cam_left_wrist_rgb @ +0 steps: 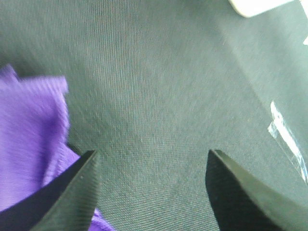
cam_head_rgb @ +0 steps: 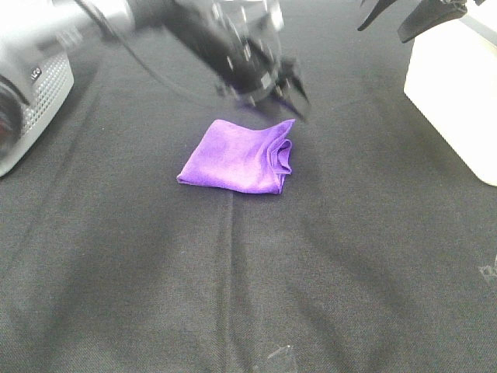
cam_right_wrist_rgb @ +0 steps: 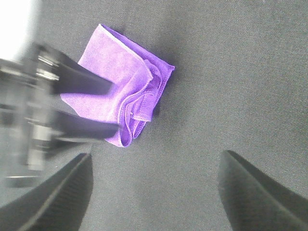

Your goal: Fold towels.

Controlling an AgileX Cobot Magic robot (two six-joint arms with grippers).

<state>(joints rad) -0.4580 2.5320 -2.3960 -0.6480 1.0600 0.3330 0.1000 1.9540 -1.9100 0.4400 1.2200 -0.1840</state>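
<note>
The purple towel (cam_head_rgb: 241, 155) lies folded into a small rough square in the middle of the black cloth table, its layers bunched along the right edge. It also shows in the left wrist view (cam_left_wrist_rgb: 29, 134) and the right wrist view (cam_right_wrist_rgb: 120, 91). No white tag shows. My left gripper (cam_head_rgb: 289, 92) hovers, blurred, just above the towel's far right corner; its jaws are apart and hold nothing (cam_left_wrist_rgb: 151, 187). My right gripper (cam_head_rgb: 384, 27) is raised at the far right, open and empty (cam_right_wrist_rgb: 156, 192).
A white box (cam_head_rgb: 458, 85) stands at the right edge. A grey device (cam_head_rgb: 31, 93) sits at the far left. A scrap of clear plastic (cam_head_rgb: 279, 357) lies near the front edge. The table is covered by black cloth (cam_head_rgb: 349, 256).
</note>
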